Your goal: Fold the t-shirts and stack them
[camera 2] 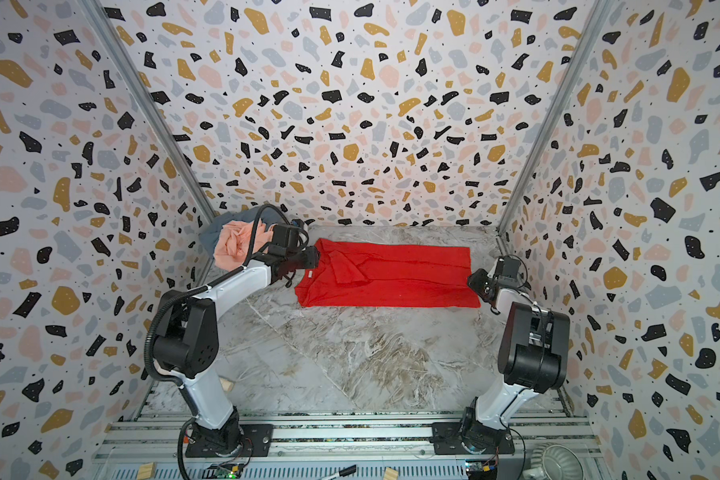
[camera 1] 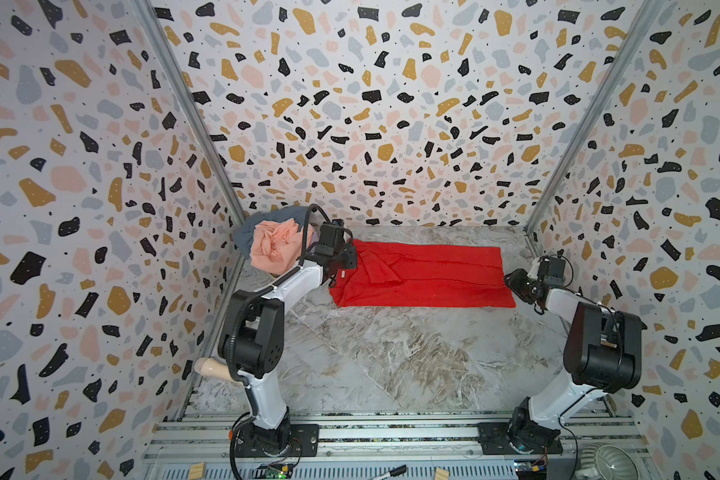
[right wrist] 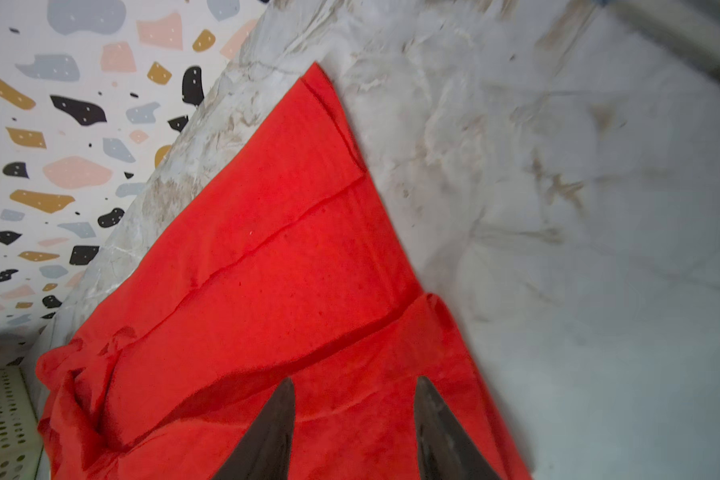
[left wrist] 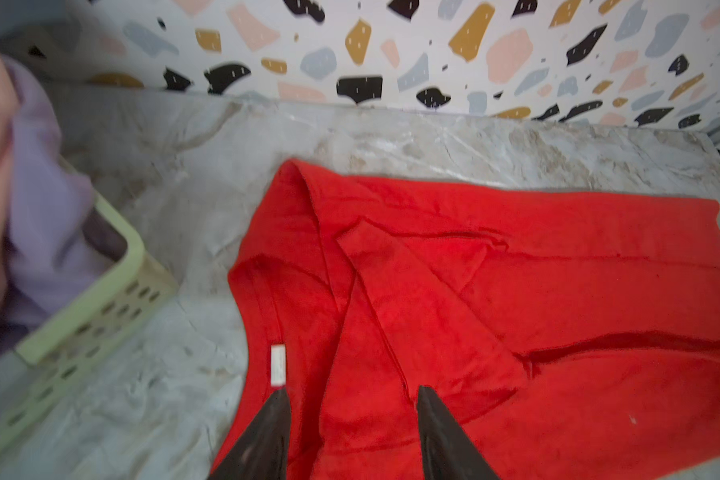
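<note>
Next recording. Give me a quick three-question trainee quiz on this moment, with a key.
1. True or false: the red t-shirt lies inside the basket.
2. In both top views, which tops the pile at the basket? A the peach-pink t-shirt; B a white t-shirt; C a green t-shirt.
3. How do the jaws of the left gripper and the right gripper stand?
Key: 1 false, it lies on the table. 2 A. 3 Both apart, gripping nothing, each over one end of the red t-shirt.
</note>
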You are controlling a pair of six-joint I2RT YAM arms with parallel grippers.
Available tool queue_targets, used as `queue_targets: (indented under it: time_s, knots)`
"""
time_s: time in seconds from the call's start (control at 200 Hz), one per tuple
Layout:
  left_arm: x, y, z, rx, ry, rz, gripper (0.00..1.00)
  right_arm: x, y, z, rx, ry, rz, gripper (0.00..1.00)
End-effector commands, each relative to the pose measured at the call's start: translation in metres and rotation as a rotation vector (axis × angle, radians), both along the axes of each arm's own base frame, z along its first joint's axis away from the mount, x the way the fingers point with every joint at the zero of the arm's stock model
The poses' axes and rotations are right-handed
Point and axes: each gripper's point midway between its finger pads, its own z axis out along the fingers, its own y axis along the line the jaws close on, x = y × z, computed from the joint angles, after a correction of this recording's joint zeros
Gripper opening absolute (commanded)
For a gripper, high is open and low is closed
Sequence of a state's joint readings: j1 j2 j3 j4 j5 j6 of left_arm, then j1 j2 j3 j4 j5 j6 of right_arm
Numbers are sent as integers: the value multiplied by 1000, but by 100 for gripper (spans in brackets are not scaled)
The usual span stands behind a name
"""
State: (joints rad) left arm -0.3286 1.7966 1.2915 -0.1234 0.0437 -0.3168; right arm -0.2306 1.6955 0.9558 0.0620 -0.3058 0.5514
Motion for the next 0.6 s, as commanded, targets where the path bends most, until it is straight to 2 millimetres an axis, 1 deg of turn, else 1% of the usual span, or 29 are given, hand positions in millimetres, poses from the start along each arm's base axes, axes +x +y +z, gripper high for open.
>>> queue_targets:
  time_s: [0.0,0.065,0.155,0.225,0.285,0.405,0.501,0.596]
  knots:
    - [-15,-10,11,-95,-27,-9,50,-6,24,-12,-22,43,72,39]
    - [-28,-10,10,-119,-18,-19,50,-4,28,-21,-20,68,80,33]
    - [-42,-10,7,-141,-11,-30,50,5,31,-31,-11,84,92,28]
    - [-49,-7,4,-131,-2,-33,50,13,31,-41,-13,100,101,26]
    - [-52,-2,1,-104,5,-21,50,23,31,-44,-13,85,111,25]
    - [-58,2,-6,-89,15,-12,51,49,27,-39,-40,14,129,25]
    - [-61,5,-16,-83,37,-2,51,65,23,-25,-71,-38,131,25]
    - [-64,6,-28,-81,59,5,51,76,20,-8,-104,-110,140,31]
